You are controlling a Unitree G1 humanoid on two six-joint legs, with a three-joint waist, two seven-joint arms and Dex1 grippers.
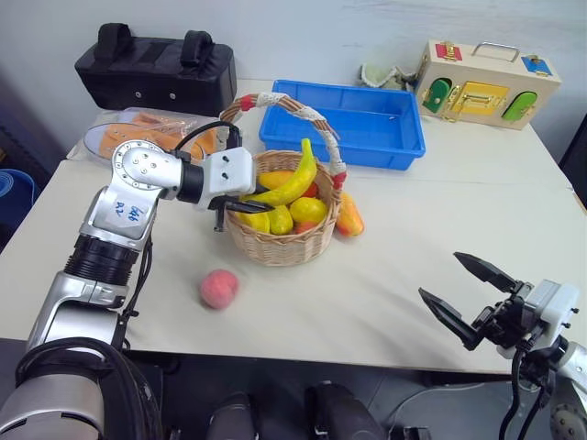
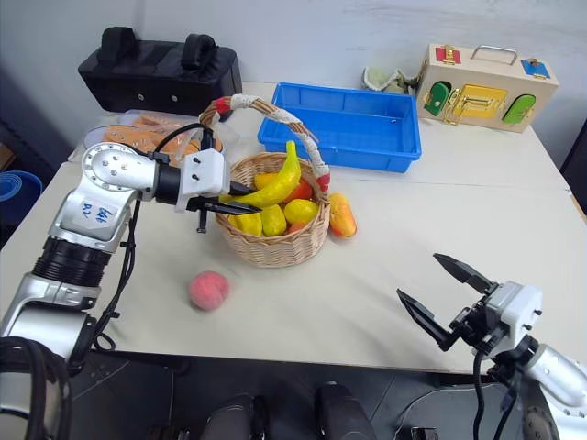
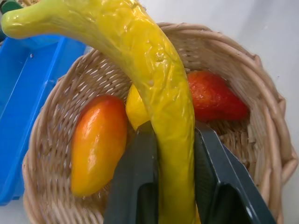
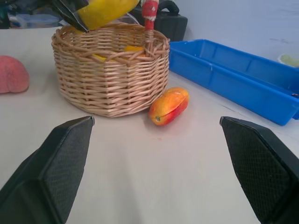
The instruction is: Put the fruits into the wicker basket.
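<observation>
The wicker basket (image 1: 280, 247) stands mid-table, its arched handle (image 1: 312, 117) wrapped in white cord with red bands. My left gripper (image 1: 264, 203) is shut on a curved yellow banana (image 1: 292, 181), held tilted over the basket's near-left rim; in the left wrist view both black fingers (image 3: 135, 177) press its sides. Inside lie two orange-red mangoes (image 3: 96, 144) and yellow lemons (image 1: 307, 210). Another mango (image 1: 349, 216) lies on the table against the basket's right side. A pink peach (image 1: 219, 288) rests in front of the basket to the left. My right gripper (image 1: 440, 275) is open and holds nothing, low at the front right.
A blue plastic tray (image 1: 394, 147) sits just behind the basket. A black bag (image 1: 156, 64) and orange shoes in clear plastic (image 1: 147, 133) are at the back left. A wooden latch box (image 1: 486, 87) stands at the back right.
</observation>
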